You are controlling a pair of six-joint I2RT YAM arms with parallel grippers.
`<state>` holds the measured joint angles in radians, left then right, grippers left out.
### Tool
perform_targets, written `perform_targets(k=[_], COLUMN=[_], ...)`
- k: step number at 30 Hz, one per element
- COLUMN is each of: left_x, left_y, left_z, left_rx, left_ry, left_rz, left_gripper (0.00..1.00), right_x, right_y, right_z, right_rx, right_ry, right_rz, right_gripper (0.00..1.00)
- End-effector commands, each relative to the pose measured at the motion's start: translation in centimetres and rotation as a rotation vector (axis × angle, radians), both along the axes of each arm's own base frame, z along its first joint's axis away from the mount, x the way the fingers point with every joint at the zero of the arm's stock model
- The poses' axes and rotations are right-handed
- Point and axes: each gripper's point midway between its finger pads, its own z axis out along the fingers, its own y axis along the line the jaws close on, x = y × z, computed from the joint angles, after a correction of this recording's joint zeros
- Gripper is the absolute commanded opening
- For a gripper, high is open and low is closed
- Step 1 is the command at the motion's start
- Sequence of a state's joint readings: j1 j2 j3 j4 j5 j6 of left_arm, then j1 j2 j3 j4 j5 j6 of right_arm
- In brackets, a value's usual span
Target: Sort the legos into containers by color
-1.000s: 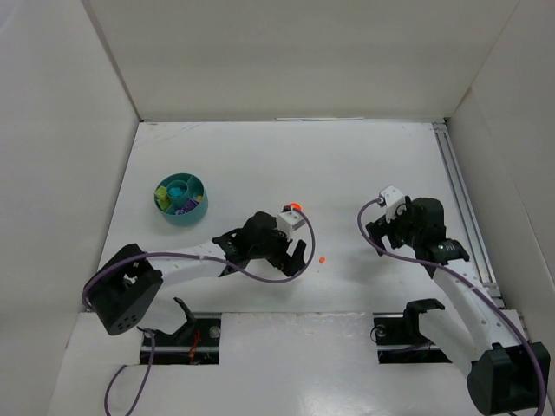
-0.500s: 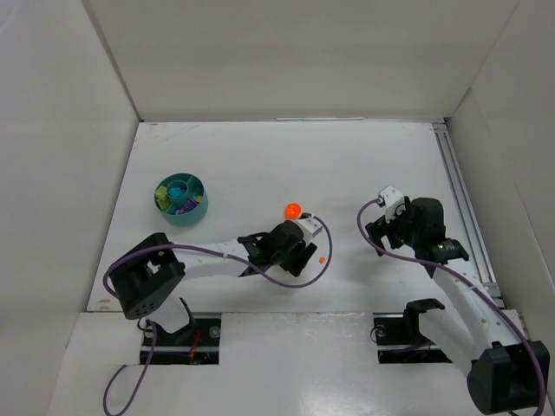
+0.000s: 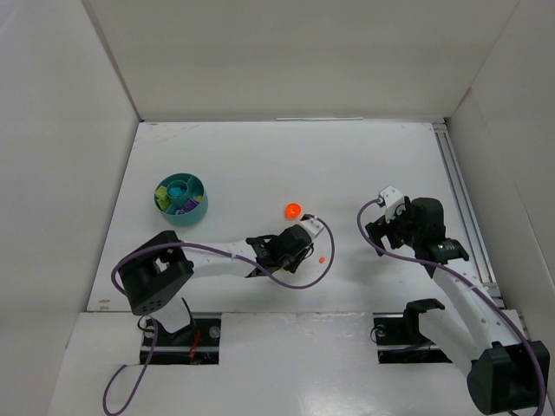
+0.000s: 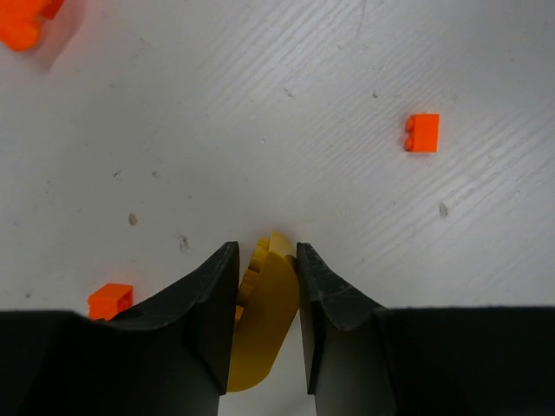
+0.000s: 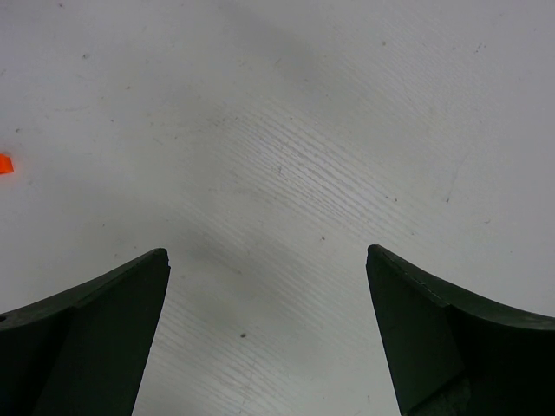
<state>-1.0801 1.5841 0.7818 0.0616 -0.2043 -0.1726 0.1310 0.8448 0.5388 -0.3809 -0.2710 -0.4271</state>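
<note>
My left gripper [image 4: 267, 251] is low on the table with its jaws pressed on a yellow lego [image 4: 264, 321] that stands on edge between them. In the top view this gripper [image 3: 290, 247] lies at the table's middle front. Orange legos lie around it: a small block [image 4: 422, 133] to the right, another block [image 4: 110, 300] by the left finger, a larger piece [image 4: 22, 22] at the upper left. From above I see the round orange piece [image 3: 293, 210] and a tiny orange one [image 3: 322, 259]. The teal dish [image 3: 198, 211] stands far left with sorted pieces inside. My right gripper [image 5: 267, 260] hangs open over bare table.
White walls enclose the table on three sides. A metal rail [image 3: 460, 204] runs along the right edge. A sliver of an orange piece [image 5: 3, 163] shows at the left border of the right wrist view. The right arm [image 3: 416, 230] sits right of centre.
My left gripper has moved down and its jaws have gone from wide apart to closed on the yellow lego. The right arm has not moved.
</note>
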Motion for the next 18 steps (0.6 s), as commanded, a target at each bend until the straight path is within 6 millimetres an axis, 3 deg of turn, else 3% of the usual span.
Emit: perform_targets(k=[1, 4, 6, 9, 10, 13, 14, 17, 18], left_x=[1.8, 3.3, 5.1, 7.8, 8.7, 11.7, 12.8, 14.5, 15.5], left_y=[-0.3, 0.8, 2.2, 5.5, 6.4, 11.4, 13.8, 17.3, 19.5], left_z=[4.1, 6.3, 9.0, 11.4, 13.4, 16.8, 17.4, 19.4, 19.9], left_rx=[-0.069, -0.088, -0.117, -0.165, -0.221, -0.341, -0.357, -0.466, -0.482], left_ry=[-0.099, -0.188, -0.273, -0.3, -0.32, -0.373, -0.402, -0.435, -0.454], left_rz=[0.077, 0.175, 0.293, 0.498, 0.561, 0.826, 0.923, 1.108, 1.183], left_gripper=[0.06, 0.02, 0.0, 0.0, 0.0, 0.02, 0.02, 0.05, 0.05], right_x=[0.8, 0.8, 0.8, 0.9, 0.9, 1.0, 1.1, 1.2, 1.4], right_y=[0.3, 0.3, 0.1, 0.0, 0.0, -0.4, -0.4, -0.6, -0.7], right_z=[1.1, 1.1, 1.1, 0.8, 0.8, 0.6, 0.9, 0.5, 0.6], right_rx=[0.014, 0.014, 0.009, 0.001, 0.001, -0.014, -0.013, -0.015, -0.022], right_ry=[-0.058, -0.058, -0.059, -0.05, -0.05, -0.043, -0.052, -0.031, -0.03], right_rz=[0.018, 0.018, 0.01, 0.002, 0.002, -0.016, -0.016, -0.031, -0.04], right_gripper=[1.0, 1.0, 1.0, 1.0, 1.0, 1.0, 1.0, 1.0, 1.0])
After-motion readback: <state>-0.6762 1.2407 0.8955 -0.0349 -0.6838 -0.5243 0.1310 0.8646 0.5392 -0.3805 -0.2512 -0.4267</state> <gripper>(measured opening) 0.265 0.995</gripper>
